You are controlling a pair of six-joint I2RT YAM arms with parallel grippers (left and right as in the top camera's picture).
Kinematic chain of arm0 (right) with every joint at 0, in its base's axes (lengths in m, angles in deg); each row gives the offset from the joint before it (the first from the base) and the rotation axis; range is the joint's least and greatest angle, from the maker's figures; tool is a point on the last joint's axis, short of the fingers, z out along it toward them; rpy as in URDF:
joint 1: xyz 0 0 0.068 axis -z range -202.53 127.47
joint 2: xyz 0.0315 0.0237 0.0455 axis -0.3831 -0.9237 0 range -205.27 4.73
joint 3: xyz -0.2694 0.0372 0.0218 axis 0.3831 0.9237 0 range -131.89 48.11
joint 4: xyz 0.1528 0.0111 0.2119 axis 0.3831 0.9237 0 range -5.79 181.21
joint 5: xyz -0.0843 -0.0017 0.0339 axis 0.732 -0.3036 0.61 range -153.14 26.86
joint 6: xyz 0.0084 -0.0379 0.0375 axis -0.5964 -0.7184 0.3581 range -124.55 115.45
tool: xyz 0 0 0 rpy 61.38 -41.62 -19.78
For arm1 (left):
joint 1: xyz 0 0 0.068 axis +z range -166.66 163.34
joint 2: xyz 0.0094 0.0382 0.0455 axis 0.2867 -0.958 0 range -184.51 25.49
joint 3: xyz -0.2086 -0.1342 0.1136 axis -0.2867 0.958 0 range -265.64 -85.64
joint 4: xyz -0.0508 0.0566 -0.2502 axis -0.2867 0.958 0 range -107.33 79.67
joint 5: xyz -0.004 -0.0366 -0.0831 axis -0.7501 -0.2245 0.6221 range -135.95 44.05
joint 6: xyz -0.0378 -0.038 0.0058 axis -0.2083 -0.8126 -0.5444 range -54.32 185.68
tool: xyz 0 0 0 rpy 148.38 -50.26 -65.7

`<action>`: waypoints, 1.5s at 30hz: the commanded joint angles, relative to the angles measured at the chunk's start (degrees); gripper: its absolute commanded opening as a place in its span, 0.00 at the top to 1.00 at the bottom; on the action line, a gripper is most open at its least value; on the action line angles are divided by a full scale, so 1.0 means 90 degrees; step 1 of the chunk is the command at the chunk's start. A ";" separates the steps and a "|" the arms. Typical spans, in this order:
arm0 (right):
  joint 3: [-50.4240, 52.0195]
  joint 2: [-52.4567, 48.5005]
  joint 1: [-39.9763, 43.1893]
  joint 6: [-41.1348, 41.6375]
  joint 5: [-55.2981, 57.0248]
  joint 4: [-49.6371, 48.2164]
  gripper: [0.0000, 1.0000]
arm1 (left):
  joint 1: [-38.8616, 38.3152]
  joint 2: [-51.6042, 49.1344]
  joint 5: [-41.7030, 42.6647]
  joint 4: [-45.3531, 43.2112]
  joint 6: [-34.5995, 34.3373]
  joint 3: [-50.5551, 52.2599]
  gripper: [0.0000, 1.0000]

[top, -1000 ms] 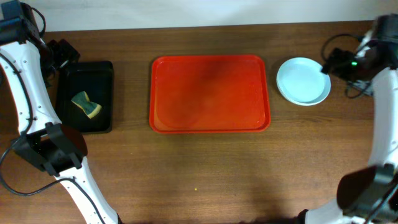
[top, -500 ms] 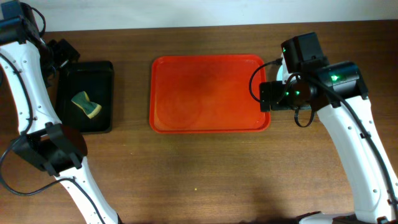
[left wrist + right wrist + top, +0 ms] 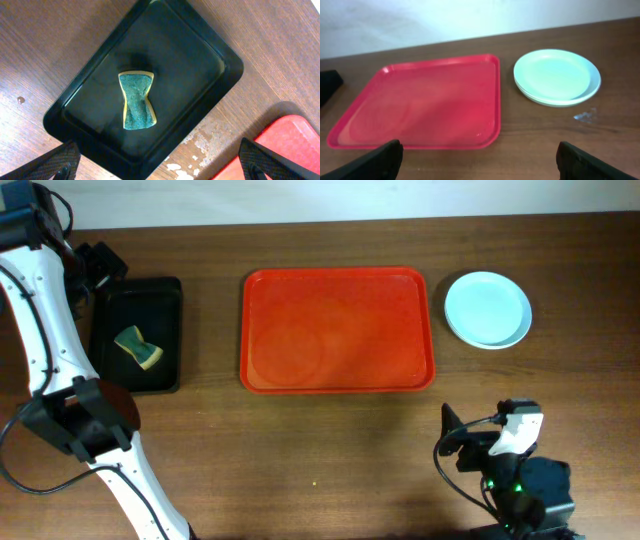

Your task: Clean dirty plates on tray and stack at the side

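The red-orange tray [image 3: 338,330] lies in the middle of the table with nothing on it; it also shows in the right wrist view [image 3: 425,102] and at the corner of the left wrist view [image 3: 295,145]. The plates [image 3: 487,309] sit stacked to the right of the tray, pale mint-blue on top; the stack also shows in the right wrist view [image 3: 556,76]. My right gripper [image 3: 480,165] is open and empty, raised over the table's front right [image 3: 452,442]. My left gripper [image 3: 160,167] is open and empty above the black tray.
A small black tray [image 3: 137,335] stands at the left, holding a green-and-yellow sponge [image 3: 139,348], also seen in the left wrist view [image 3: 137,100]. The left arm [image 3: 45,330] runs along the left edge.
My right arm has swung away from the plate stack, across the tray's right edge, down to the front right of the table. The plates are uncovered. The left arm has not moved.
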 commanded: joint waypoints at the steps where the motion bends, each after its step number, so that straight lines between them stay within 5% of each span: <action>1: 0.0729 0.0799 0.0029 -0.0022 -0.0080 -0.0403 0.01 | 0.0024 0.0002 0.0022 0.0000 0.0012 -0.0058 0.01; 10: 0.2414 0.1241 0.0656 -0.0024 -0.0488 -0.3004 0.01 | 0.0024 0.0002 0.0022 0.0002 0.0012 -0.0056 0.01; 34: 0.2414 0.1239 0.0682 -0.0073 -0.0437 -0.2805 0.01 | 0.0024 0.0046 -0.0041 0.0461 0.0010 -0.0061 0.01; 41: 0.2414 0.1239 0.0682 -0.0073 -0.0437 -0.2805 0.01 | -0.0539 0.2021 -0.0845 0.0372 0.0017 0.0177 0.01; 44: 0.2414 0.1239 0.0682 -0.0073 -0.0440 -0.2805 0.01 | -0.0784 0.3390 -0.1132 -0.0493 0.0017 0.2016 0.01; 45: 0.2414 0.1239 0.0682 -0.0073 -0.0440 -0.2805 0.01 | -0.0903 0.4257 -0.1105 -0.1481 0.0017 0.3563 0.01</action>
